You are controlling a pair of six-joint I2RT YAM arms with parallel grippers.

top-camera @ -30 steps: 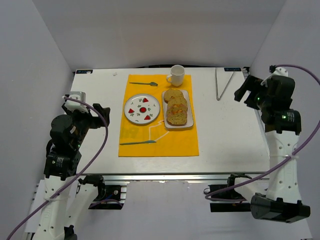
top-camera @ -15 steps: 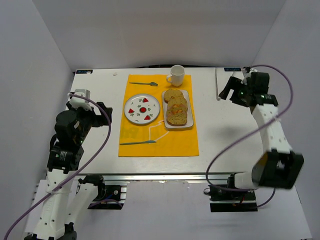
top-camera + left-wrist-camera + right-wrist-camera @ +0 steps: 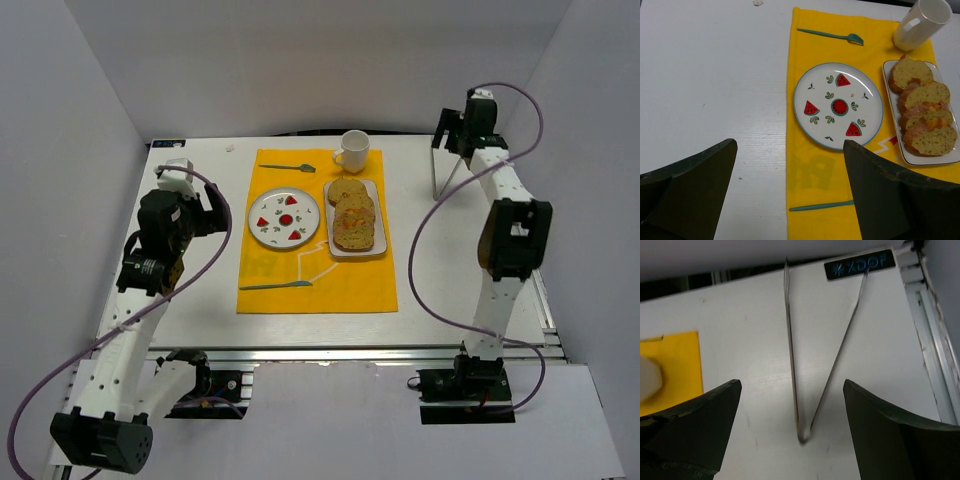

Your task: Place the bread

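Four slices of bread (image 3: pixel 353 220) lie in a row on a white rectangular tray (image 3: pixel 372 250) on a yellow placemat. They also show in the left wrist view (image 3: pixel 923 112). A round plate with watermelon prints (image 3: pixel 285 217) sits empty left of the tray (image 3: pixel 838 105). My left gripper (image 3: pixel 210 215) is open and empty above the bare table left of the placemat (image 3: pixel 790 150). My right gripper (image 3: pixel 447 132) is open and empty at the far right, well above metal tongs (image 3: pixel 791 340), which are not between its fingers (image 3: pixel 791 385).
A white mug (image 3: pixel 352 150) stands behind the tray. A teal fork (image 3: pixel 288 167) lies at the placemat's far edge and a teal knife (image 3: pixel 277 286) near its front. The tongs (image 3: pixel 436 180) lie in a V near the table's far right edge.
My right arm has swung from the right side of the table up to the far edge, over the tongs. My left arm has come down and reached a little farther in.
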